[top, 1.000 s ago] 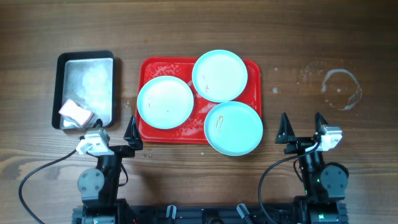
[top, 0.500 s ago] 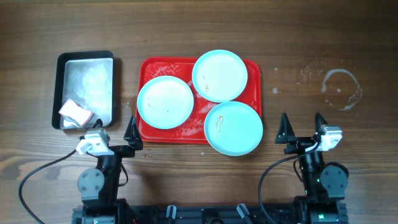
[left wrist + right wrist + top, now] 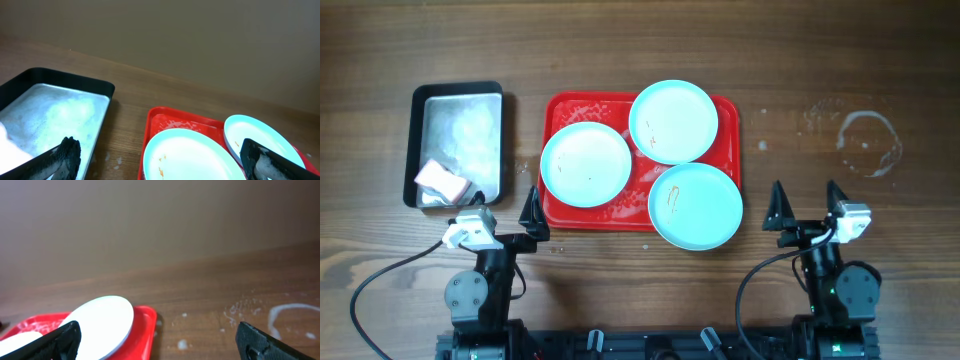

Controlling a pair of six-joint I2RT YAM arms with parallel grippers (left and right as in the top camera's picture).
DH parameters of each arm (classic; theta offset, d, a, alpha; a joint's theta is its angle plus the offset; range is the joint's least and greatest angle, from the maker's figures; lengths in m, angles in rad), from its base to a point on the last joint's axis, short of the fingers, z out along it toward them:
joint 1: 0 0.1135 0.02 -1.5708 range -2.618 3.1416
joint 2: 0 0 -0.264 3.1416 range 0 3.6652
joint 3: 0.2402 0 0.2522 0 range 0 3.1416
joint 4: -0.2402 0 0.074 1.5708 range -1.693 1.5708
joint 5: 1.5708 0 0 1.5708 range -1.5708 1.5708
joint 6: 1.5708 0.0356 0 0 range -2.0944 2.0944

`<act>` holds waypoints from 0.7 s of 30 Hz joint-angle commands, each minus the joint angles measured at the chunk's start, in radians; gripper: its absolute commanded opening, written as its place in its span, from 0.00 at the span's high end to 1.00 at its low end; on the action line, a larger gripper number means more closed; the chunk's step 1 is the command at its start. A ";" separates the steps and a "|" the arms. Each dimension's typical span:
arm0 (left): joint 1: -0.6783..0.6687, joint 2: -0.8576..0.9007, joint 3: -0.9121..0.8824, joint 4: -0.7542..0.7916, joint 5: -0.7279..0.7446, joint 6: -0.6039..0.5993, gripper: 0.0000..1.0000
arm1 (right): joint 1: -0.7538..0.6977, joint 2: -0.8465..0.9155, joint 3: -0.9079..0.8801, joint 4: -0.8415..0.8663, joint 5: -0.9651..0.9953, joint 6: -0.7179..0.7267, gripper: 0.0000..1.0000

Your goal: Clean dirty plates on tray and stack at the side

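Both arms sit parked at the near edge of the table [image 3: 620,50], nothing in either one. The left gripper [image 3: 504,206] is spread wide: in its wrist view one finger sits low over the pan [image 3: 470,125] and the other over the plates, with a big gap between them. The right gripper [image 3: 805,207] is released too, fingers well apart and bare wood between them.

The red tray [image 3: 558,112] lies mid-table with all three plates on it. The left plate [image 3: 586,165] lies flat inside the tray's left half, a few tiny specks on it. The far plate [image 3: 673,121] rides over the tray's back rim, with faint orange marks on its left side. The near plate [image 3: 695,206] hangs over the tray's front right corner, part of it out above the wood, and carries the clearest orange-brown smear. From above, the far and near plates meet edge to edge, and the left plate sits just beside both.

Left of the tray is the black-rimmed pan, wet and foamy, with a pink-white sponge [image 3: 442,180] in its near corner. Far right, a pale water ring [image 3: 868,143] marks the wood, well apart from the tray
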 commanded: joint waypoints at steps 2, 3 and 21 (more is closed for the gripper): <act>-0.004 0.002 -0.005 0.000 0.003 0.005 0.00 | -0.004 0.004 -0.001 0.071 -0.038 0.005 0.00; -0.004 0.002 -0.005 0.003 0.008 0.005 0.00 | -0.004 0.004 -0.001 0.087 -0.043 0.005 0.00; -0.004 0.366 0.489 -0.269 0.037 0.005 0.00 | -0.004 0.447 0.428 0.027 -0.398 0.009 0.00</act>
